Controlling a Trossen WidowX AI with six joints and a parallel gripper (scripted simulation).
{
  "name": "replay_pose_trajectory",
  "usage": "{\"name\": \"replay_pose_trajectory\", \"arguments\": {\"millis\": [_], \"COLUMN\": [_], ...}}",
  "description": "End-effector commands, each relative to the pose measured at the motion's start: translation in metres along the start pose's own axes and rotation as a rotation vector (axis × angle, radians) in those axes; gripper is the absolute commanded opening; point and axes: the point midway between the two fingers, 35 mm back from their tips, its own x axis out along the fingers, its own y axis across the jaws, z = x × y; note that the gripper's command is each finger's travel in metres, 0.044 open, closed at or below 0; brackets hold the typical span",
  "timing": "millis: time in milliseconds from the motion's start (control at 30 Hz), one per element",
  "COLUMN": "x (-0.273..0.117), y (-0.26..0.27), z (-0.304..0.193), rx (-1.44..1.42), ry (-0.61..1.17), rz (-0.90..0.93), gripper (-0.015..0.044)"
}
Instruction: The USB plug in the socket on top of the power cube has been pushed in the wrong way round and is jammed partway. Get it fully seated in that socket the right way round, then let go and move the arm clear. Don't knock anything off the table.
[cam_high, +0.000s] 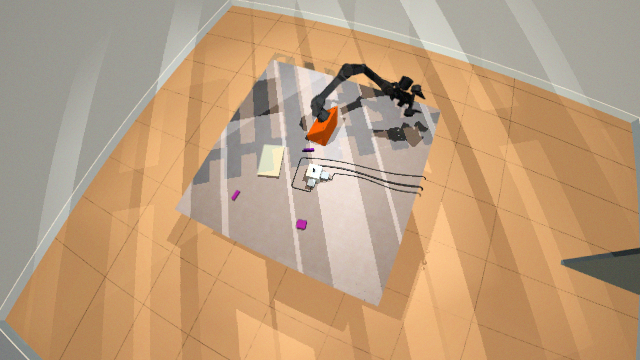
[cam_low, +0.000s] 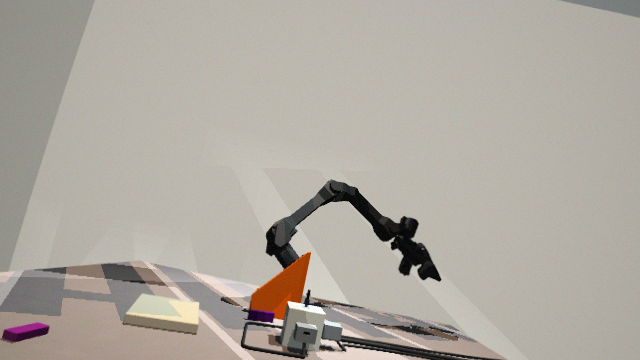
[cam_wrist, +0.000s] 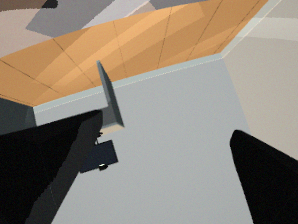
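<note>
The white power cube (cam_high: 319, 168) (cam_low: 291, 327) stands on the table, with a pale grey block against each of two sides. A small, thin black piece (cam_low: 307, 299) stands upright on its top; in the top view only a dark spot shows there. I take it for the plug, but its way round and depth are too small to tell. My gripper (cam_high: 418, 104) (cam_low: 421, 276) (cam_wrist: 168, 127) is open and empty, raised high and well to the right of the cube, near the table's right edge. The cube and plug are not in the wrist view.
An orange wedge (cam_high: 323, 131) (cam_low: 280, 295) stands by the arm's base. A purple block (cam_high: 308, 150) (cam_low: 261, 316) lies between it and the cube. A cream slab (cam_high: 271, 161) (cam_low: 162, 314) and magenta bar (cam_high: 235, 195) (cam_low: 26, 332) lie left, a magenta block (cam_high: 301, 224) in front. Black cables run right.
</note>
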Motion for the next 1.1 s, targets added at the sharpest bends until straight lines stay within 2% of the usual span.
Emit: {"name": "replay_pose_trajectory", "arguments": {"millis": [0,133,533,767,1067], "x": [-0.001,-0.030,-0.125,-0.194,-0.296], "y": [0.003,0.053,0.198,0.289,0.392], "z": [-0.003,-0.059,-0.142,-0.150,-0.124], "rx": [0.014,0.264,0.855,1.205,1.619], "ry": [0.004,0.073,0.228,0.309,0.411], "rz": [0.007,0.127,0.402,0.577,0.809], "gripper": [0.0426,0.0440,0.0440,0.0440,0.0440]}}
